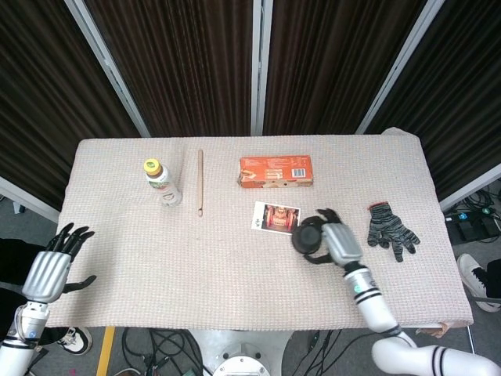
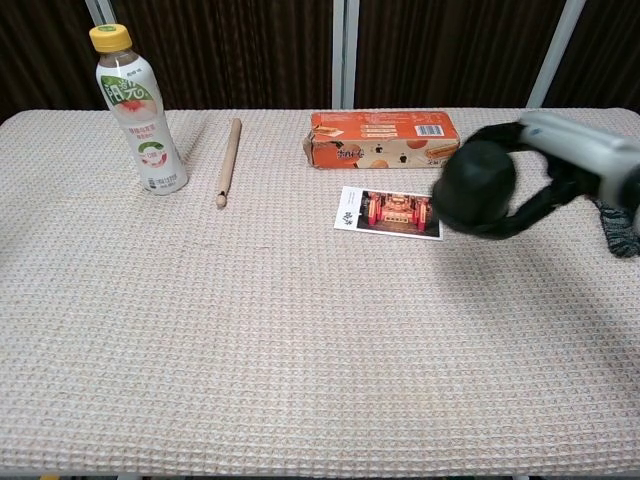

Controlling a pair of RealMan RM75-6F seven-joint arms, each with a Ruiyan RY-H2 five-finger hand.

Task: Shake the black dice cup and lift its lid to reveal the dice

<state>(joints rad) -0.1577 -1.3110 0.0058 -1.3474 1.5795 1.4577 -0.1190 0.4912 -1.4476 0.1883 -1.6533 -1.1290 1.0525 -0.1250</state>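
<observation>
The black dice cup (image 1: 308, 234) is round and dark, and my right hand (image 1: 335, 240) grips it from the right side, fingers wrapped around it. It sits right of the photo card in the head view. In the chest view the black dice cup (image 2: 475, 186) covers the card's right edge, with my right hand (image 2: 575, 160) behind it at the right. Whether the cup touches the cloth I cannot tell. No dice are visible. My left hand (image 1: 51, 266) hangs off the table's left front corner, fingers spread, holding nothing.
A photo card (image 1: 275, 217) lies mid-table. An orange box (image 1: 275, 171) lies behind it. A wooden stick (image 1: 200, 182) lies and a drink bottle (image 1: 162, 181) stands at the left. A grey knit glove (image 1: 391, 229) lies at the right. The table (image 1: 196, 274) carries a beige woven cloth.
</observation>
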